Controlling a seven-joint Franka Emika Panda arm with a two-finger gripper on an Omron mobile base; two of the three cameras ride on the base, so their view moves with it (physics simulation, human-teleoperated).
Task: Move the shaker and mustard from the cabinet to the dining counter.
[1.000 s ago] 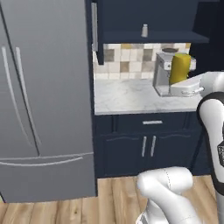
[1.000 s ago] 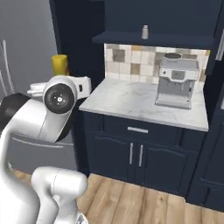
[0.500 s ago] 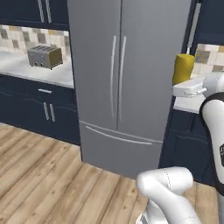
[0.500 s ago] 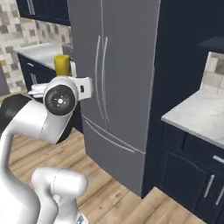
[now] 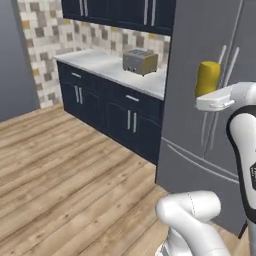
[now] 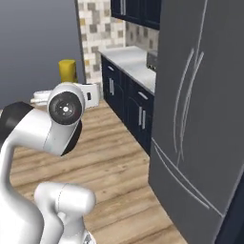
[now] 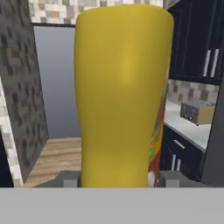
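Note:
The mustard (image 5: 207,79) is a chunky bright yellow bottle that is upside down in my gripper (image 5: 207,98), held out in front of the grey fridge. In the right base view the mustard (image 6: 68,71) rises above the white hand, and my gripper (image 6: 66,88) is shut on its lower part. Seen from the hand, the mustard (image 7: 122,96) stands tall and close, and the gripper (image 7: 119,178) has one grey fingertip at each side of its lower end. The shaker and the dining counter are out of view.
A tall grey fridge (image 5: 210,40) stands close on the right. Left of it, a marble worktop (image 5: 100,62) with a toaster (image 5: 140,61) runs over navy lower cabinets (image 5: 110,112), below navy upper cabinets (image 5: 115,9). Wooden floor (image 5: 60,170) spreads to the left.
The whole picture has swept sideways: the base has turned from the coffee-machine worktop, past the fridge, to the toaster worktop. The mustard stays held in the gripper.

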